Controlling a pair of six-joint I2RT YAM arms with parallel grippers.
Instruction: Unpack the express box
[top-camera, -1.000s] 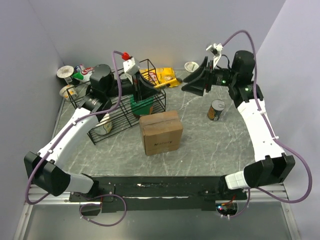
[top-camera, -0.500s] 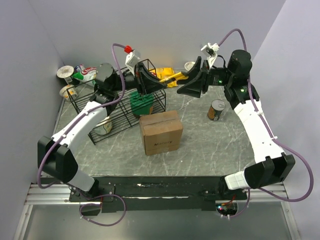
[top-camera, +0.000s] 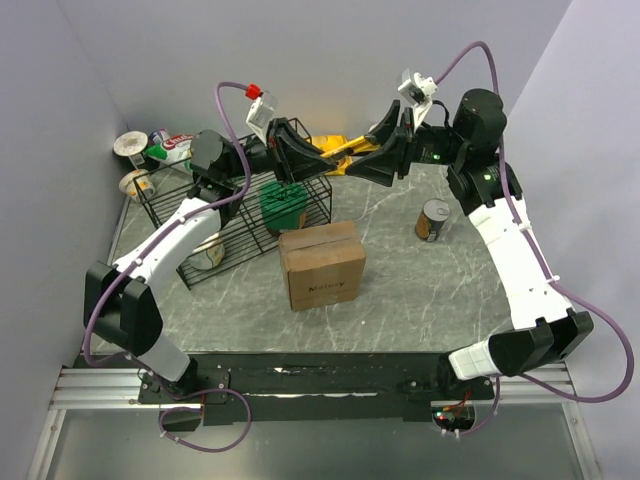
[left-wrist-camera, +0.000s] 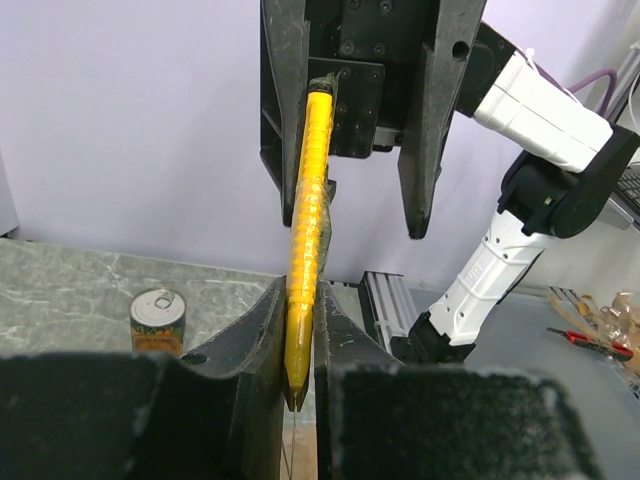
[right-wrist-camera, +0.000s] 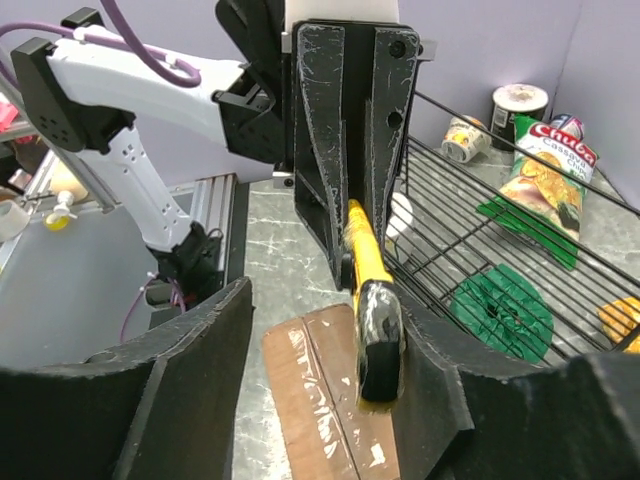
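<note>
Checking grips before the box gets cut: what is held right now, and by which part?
The left gripper clamps the yellow utility knife by its tapered end. The black-capped end sits between the right gripper's open fingers, not yet gripped.

Express box print unreadable, chip bag lettering blurred
</note>
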